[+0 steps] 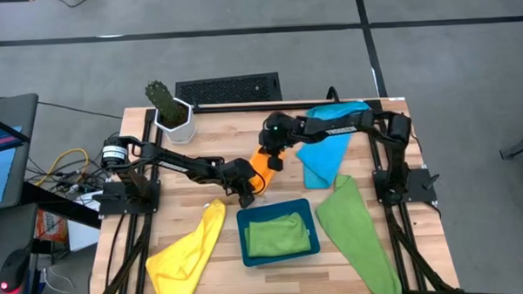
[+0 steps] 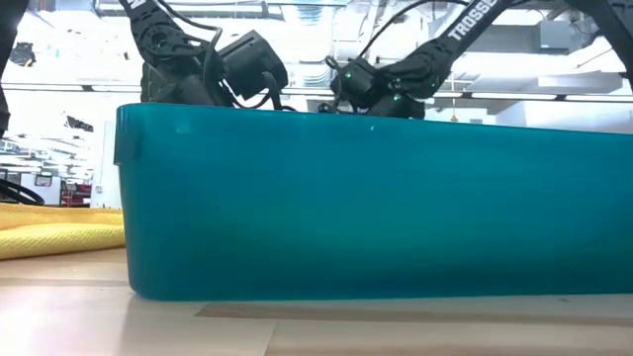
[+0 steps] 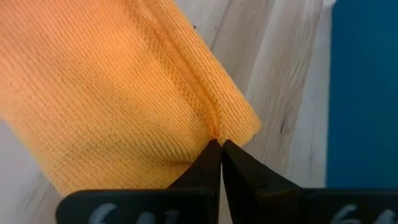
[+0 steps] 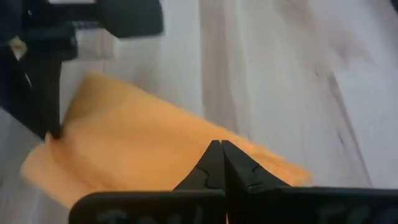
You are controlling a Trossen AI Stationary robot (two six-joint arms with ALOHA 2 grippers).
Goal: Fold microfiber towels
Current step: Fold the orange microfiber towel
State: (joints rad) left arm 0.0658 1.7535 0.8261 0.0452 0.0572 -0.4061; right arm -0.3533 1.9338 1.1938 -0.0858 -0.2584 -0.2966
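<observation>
Grey floor surrounds the wooden tabletop (image 1: pixel 168 211) in the high view. At its middle lies the orange towel (image 1: pixel 261 170), bunched small, with both tools at it: the left tool (image 1: pixel 246 197) at its near-left end, the right tool (image 1: pixel 273 160) at its far-right end. So the towel's long axis runs diagonally between the two, near-left to far-right, and each arm is equally close to its own end. Near it sits the teal tray (image 1: pixel 312 225) with a folded green towel (image 1: pixel 276 234) inside; a yellow towel (image 1: pixel 191 250) lies left of the tray, a second green towel (image 1: pixel 356 231) to the right, and a blue towel (image 1: pixel 324 153) just far-right of the orange one.

From the low view the tray wall (image 2: pixel 376 208) blocks the orange towel; only the arms show above it, and the yellow towel (image 2: pixel 59 237) at left.

Left wrist view: the left tool (image 3: pixel 220 149) is pinched shut on a hemmed corner of the orange towel (image 3: pixel 112 93).

Right wrist view: the right tool (image 4: pixel 219 151) is closed tight over the towel's edge (image 4: pixel 143 149), not gripping it, with the left arm's finger at the opposite corner. I judge the coming move the right tool opening and closing on the towel.
</observation>
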